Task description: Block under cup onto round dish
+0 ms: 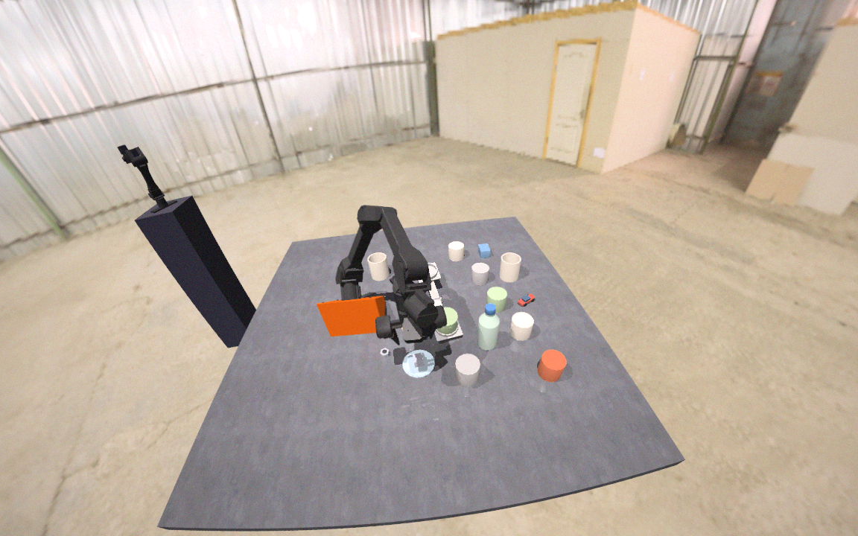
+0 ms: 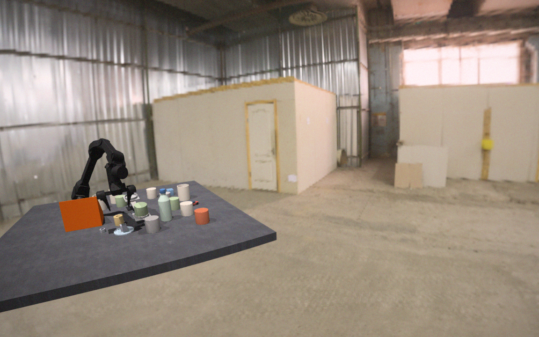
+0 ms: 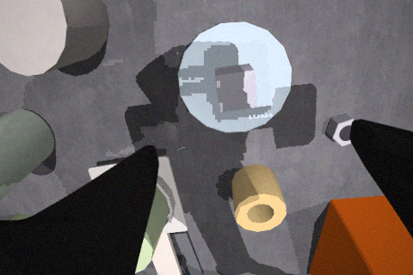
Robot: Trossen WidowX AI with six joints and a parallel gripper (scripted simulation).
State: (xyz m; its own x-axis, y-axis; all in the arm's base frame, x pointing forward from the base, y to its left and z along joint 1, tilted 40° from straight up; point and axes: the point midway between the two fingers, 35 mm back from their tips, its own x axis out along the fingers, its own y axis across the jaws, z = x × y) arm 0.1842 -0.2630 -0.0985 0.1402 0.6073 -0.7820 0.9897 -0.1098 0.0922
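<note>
The round pale blue dish (image 1: 410,368) (image 2: 117,231) (image 3: 270,58) lies on the table, and the grey block (image 1: 422,360) (image 2: 125,228) (image 3: 236,88) rests on it. My gripper (image 3: 254,143) (image 2: 118,206) is open and empty. It hangs above the table just behind the dish, apart from the block. A green cup (image 2: 140,208) stands on a white end plate of the balance (image 1: 448,335), close to my fingers. A second green cup (image 2: 120,200) stands behind the arm. A yellow cup (image 2: 118,219) (image 3: 260,198) stands upright between the dish and the balance.
An orange box (image 1: 351,316) (image 2: 80,214) (image 3: 367,258) stands to one side of the gripper. A small nut (image 1: 383,351) (image 3: 339,130) lies near the dish. A grey cylinder (image 1: 467,368) (image 3: 40,20), a pale green bottle (image 1: 488,330), an orange cylinder (image 1: 551,364) and several cups stand on one side of the dish.
</note>
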